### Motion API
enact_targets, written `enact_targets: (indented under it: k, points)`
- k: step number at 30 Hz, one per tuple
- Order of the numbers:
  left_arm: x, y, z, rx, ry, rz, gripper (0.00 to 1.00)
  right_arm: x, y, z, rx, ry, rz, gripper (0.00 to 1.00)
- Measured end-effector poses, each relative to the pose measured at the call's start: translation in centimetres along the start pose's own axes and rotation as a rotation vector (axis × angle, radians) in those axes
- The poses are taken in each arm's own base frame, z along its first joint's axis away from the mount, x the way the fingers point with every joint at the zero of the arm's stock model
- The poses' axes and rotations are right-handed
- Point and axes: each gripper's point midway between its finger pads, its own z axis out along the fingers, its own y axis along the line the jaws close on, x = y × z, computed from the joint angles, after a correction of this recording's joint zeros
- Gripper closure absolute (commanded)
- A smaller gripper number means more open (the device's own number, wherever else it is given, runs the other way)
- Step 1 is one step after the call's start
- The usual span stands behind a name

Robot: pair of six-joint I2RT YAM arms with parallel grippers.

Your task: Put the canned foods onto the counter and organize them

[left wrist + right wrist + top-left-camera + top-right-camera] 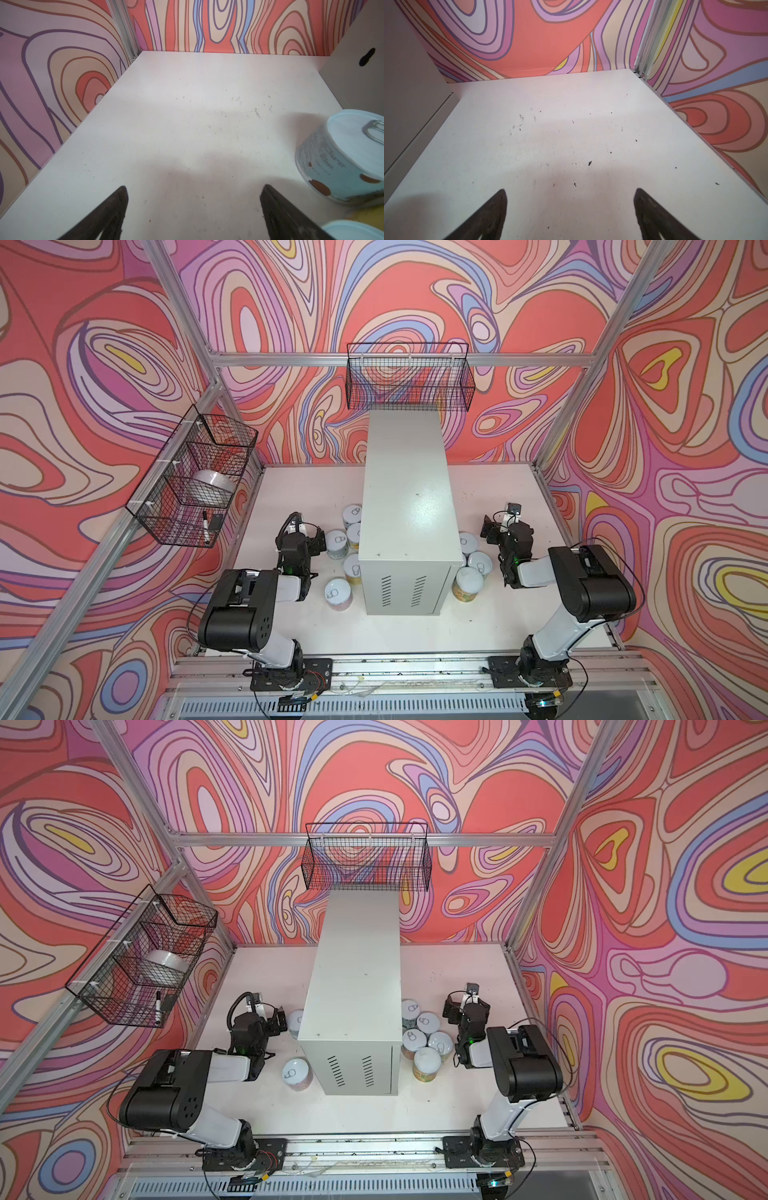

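Watching both wrist views, I see the left gripper (193, 191) and the right gripper (571, 192) with their fingers spread wide and nothing between them, each held over the white worktop (511, 614). The cans (336, 542) stand upright on that worktop: five sit close along the left side of the grey cabinet (407, 497), and five more cans (427, 1060) cluster against its right side. A light blue can (342, 158) sits just beside the left fingers.
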Motion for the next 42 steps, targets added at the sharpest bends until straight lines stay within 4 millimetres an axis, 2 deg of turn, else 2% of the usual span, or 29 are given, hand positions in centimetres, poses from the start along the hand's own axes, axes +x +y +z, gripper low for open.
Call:
enact_targets:
  k: [38, 42]
  points:
    - [0.02, -0.09, 0.01, 0.007, 0.001, 0.0, 0.0, -0.01, 0.0, 0.0, 0.0, 0.0, 0.0, 0.02]
    - [0.1, -0.67, 0.07, 0.04, 0.01, 0.009, 0.0, -0.01, -0.01, 0.0, 0.0, 0.0, 0.0, 0.02]
